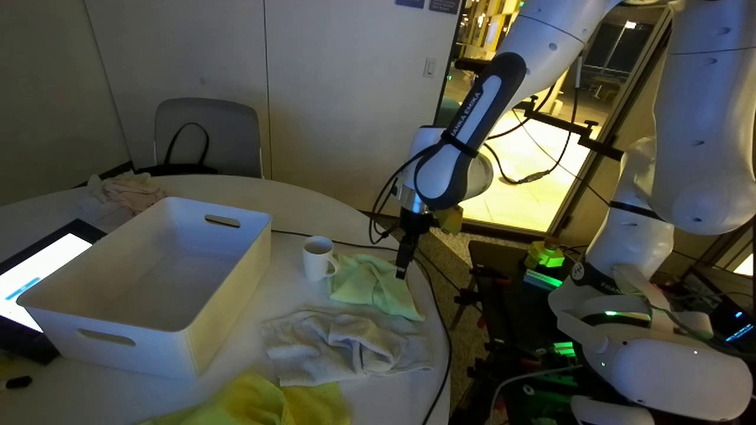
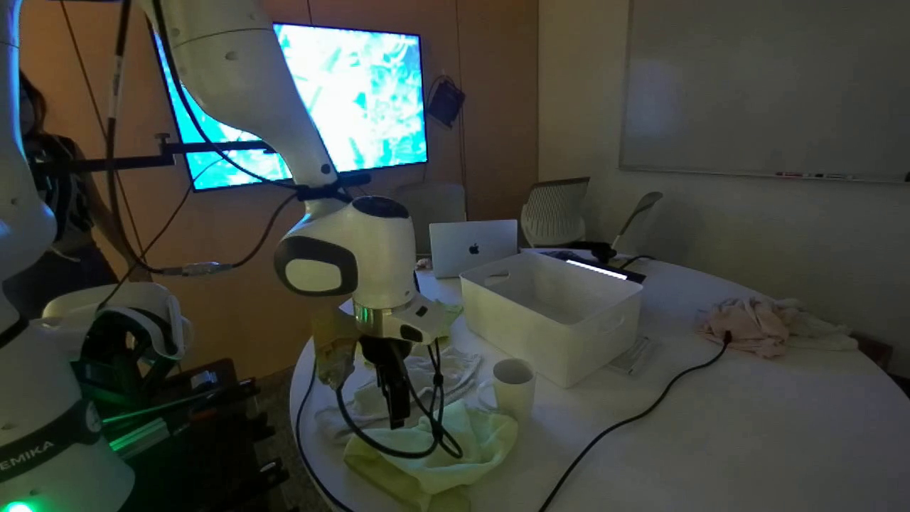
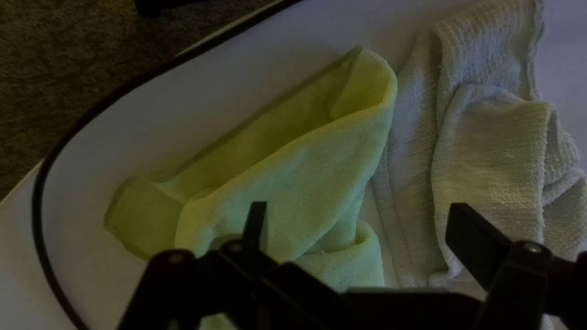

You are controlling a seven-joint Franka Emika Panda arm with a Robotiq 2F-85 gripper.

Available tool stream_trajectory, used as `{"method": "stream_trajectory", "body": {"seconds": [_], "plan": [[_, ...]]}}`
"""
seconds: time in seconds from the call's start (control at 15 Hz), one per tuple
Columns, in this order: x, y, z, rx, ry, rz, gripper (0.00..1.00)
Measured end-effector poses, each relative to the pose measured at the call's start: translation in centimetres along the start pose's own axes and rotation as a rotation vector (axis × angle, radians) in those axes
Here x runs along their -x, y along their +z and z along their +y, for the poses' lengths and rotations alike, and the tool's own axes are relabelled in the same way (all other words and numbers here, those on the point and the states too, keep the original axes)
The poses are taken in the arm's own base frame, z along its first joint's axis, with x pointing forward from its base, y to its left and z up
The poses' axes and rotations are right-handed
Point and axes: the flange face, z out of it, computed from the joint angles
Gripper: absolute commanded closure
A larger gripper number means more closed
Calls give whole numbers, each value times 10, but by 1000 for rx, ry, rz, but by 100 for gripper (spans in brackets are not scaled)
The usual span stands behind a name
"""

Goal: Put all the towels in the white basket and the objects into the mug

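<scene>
The towel step looks to be in hand, with the pale green towel (image 3: 293, 192) the likeliest target: it lies below the jaws. The off-white towel (image 3: 486, 156) lies rumpled just beside it, partly hidden behind one of the fingers (image 3: 477, 240) in the wrist view, the yellow towel (image 1: 260, 401) beyond that, farther from the jaws. All three are outside the white basket (image 1: 233, 298), which stands well apart from the jaws and shows no towel in the visible part of its inside. The mug (image 1: 316, 262) is upright between the jaws and the white basket, its handle toward the jaws and its base close by the pale green towel; whether they touch cannot be told.

The next move probably calls for a small shift over the pale green towel, so that both fingers straddle a raised fold, then a descent toward the surface (image 3: 192, 110) and a firm pinch. From the present placing, closing might catch the edge of the off-white towel too. A straight lift before any travel seems wise, since a trailing corner could topple the mug.

The jaws are spread wide, fingers pointing down, and grip nothing; only towels and bare surface show through the gap. They hang above the pale green towel, with no contact visible.
</scene>
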Motion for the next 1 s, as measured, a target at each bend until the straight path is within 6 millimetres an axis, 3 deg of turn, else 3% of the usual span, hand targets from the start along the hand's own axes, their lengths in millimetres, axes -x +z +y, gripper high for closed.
{"method": "stream_trajectory", "body": {"seconds": [0.27, 1.0], "plan": [[-9, 22, 8, -12, 45, 14, 0], [-25, 64, 62, 33, 165, 58, 0]]}}
